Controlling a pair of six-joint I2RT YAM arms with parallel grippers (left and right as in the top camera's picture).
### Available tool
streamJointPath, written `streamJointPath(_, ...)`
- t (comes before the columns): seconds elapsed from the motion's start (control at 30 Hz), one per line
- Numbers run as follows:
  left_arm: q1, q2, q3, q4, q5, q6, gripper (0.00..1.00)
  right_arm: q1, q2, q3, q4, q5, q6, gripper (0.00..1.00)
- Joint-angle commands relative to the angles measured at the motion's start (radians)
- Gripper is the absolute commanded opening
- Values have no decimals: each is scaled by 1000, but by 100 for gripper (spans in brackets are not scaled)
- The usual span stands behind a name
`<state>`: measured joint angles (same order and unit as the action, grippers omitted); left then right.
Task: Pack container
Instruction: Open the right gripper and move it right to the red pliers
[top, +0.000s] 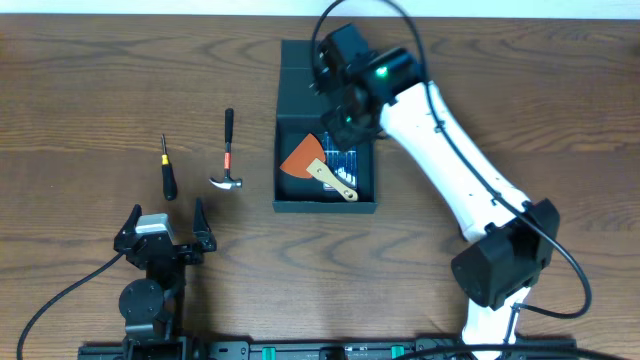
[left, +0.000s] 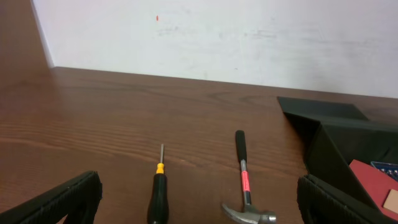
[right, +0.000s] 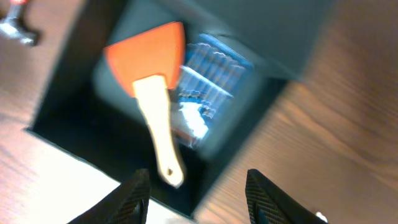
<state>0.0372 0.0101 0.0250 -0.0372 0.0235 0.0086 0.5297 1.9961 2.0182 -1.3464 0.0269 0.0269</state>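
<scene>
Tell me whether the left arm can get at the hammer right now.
Probably yes: the left gripper is open and empty, and the hammer lies flat just ahead of it, clear of the screwdriver and the container.

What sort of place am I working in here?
Probably an indoor lab or workshop test bench: a wood-grain table meets a plain white wall, and a hammer and screwdriver are laid out beside the container.

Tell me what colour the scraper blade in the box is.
The scraper blade is orange; right wrist view shows it best.
</scene>
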Motion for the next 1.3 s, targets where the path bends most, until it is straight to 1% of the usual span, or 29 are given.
streamJointPath(0.0,-3,-6,-21,-33,-8,17,99,-87,-9,90,-82,131,74,51)
streamJointPath(0.2,-3,-6,-21,-33,-8,17,99,-274,-9,114,-219,118,73,54)
streamJointPath(0.37,-3,-6,-21,-33,-8,17,99,-400,-9,104,-245,76,61,55)
streamJointPath(0.43,-3,-6,-21,-33,-8,17,99,-435,-9,99,-241,82,60,58)
streamJointPath(0.5,-3,-6,-21,-33,-8,17,99,-464,-9,95,-239,81,36,64)
streamJointPath(0.57,-3,-6,-21,-33,-8,17,99,-494,-9,95,-245,81,1,67)
streamJointPath(0.67,-3,-6,-21,-33,-8,17,99,-529,-9,95,-254,73,0,70)
streamJointPath(0.8,-3,-6,-21,-33,-8,17,98,-565,-9,84,-267,28,-46,70)
streamJointPath(1.0,-3,-6,-21,-33,-8,17,98,-576,-40,68,-257,21,-63,71)
streamJointPath(1.13,-3,-6,-21,-33,-8,17,99,-575,-137,68,-243,20,-62,74)
streamJointPath(1.27,-3,-6,-21,-33,-8,17,98,-575,-298,68,-228,17,-77,78)
